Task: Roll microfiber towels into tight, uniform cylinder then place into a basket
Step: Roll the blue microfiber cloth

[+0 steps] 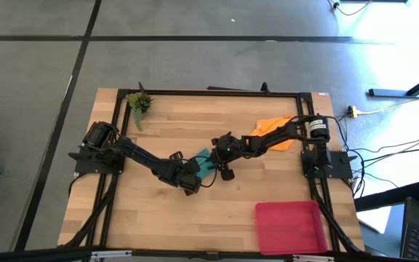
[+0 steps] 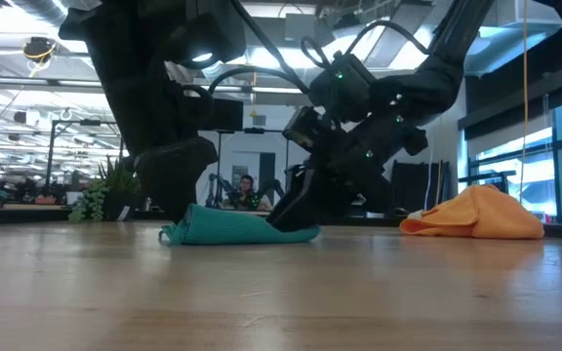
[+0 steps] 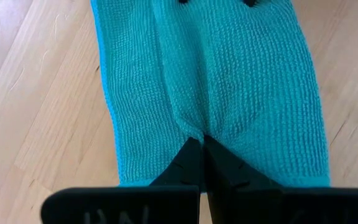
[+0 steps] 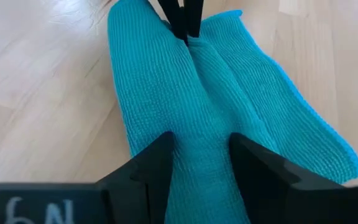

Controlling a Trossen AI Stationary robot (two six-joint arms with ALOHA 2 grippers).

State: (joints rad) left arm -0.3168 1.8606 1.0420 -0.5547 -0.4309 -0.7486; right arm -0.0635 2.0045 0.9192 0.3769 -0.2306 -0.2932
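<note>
A small green plant sprig (image 1: 140, 104) sits in the upper left corner of the wooden table (image 1: 195, 211) in the high view, well apart from the work; the orange towel (image 1: 276, 128) lies crumpled toward the upper right of the tabletop, partly covered by the right arm that reaches across it; the red-pink basket (image 1: 290, 226) rests at the lower right, with nothing visible inside it. At the middle of the table the teal towel (image 1: 204, 162) lies between the two grippers, mostly hidden from above by both of them; in the low view it shows as a low, flattened fold (image 2: 237, 228) at centre frame, resting on the wood, with dark arm links looming over it. Its long axis runs from one gripper to the other, roughly left to right in the high view, and lengthwise folds run along it. The left gripper (image 3: 202, 144) has its fingers pressed together, pinching a ridge of the teal cloth at one end; the right gripper (image 4: 199, 149) straddles a raised fold at the opposite end, its fingers set partway apart and closed against the cloth on either side. The table is pale wood planks with a dark frame along its edges; the floor around it is grey with dark lines; beyond the table the low view shows a large room with ceiling lights, windows at the right, and a person seated far back.
</note>
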